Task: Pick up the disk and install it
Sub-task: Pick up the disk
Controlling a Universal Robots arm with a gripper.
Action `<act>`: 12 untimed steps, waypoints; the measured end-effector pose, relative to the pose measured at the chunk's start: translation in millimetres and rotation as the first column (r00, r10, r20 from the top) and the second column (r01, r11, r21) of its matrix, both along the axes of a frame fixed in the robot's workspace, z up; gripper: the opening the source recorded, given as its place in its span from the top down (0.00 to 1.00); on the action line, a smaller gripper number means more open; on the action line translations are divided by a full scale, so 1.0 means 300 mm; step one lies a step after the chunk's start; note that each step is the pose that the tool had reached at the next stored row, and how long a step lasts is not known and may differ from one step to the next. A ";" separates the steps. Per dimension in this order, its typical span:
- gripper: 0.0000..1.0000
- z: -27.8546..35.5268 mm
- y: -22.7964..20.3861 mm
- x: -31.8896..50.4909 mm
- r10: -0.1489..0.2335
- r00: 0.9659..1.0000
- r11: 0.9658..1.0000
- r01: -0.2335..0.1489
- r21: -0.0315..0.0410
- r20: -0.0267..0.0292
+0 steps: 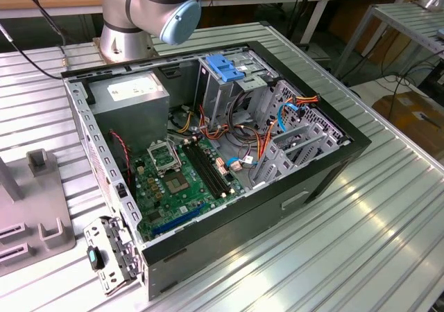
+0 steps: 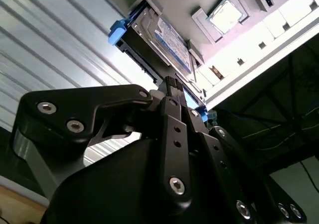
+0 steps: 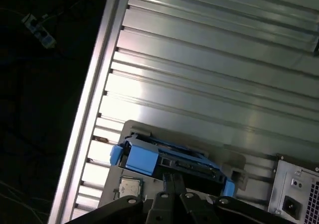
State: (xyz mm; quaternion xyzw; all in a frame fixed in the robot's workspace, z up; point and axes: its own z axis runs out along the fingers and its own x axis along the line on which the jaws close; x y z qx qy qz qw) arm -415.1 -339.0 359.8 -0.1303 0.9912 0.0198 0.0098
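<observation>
The disk (image 2: 169, 40) sits in a grey holder (image 2: 199, 2) near the bench (image 3: 224, 59) edge, its near end hidden behind the hand (image 2: 172, 82). The hand is clenched, tips together on nothing, pointing at the disk; contact is hard to make out. In the exterior view the arm (image 1: 159, 7) is cut off behind the open computer case (image 1: 326, 173)

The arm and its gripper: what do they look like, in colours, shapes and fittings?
In the exterior view the arm is a thick silver-grey tube with rounded joints, one closed by a light blue round cap. In the second wrist view the gripper is matte black, built of angular link plates joined by silver screws.
</observation>
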 end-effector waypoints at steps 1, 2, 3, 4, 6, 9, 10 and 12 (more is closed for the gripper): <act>0.89 -0.001 0.000 0.000 0.035 0.999 0.999 -0.035 0.000 0.000; 0.89 -0.001 0.000 0.000 0.069 0.998 0.998 -0.069 0.000 0.000; 0.89 -0.001 0.000 0.000 0.107 0.994 0.994 -0.107 0.000 0.000; 0.89 -0.002 0.000 0.000 0.145 0.989 0.989 -0.145 0.000 0.000; 0.89 -0.003 0.000 0.000 0.180 0.984 0.984 -0.180 0.000 0.000; 0.89 -0.004 0.000 0.000 0.242 0.970 0.970 -0.242 0.000 0.000; 0.89 -0.004 0.000 0.000 0.281 0.960 0.960 -0.281 0.000 0.000; 0.89 -0.004 0.000 0.000 0.313 0.950 0.950 -0.313 0.000 0.000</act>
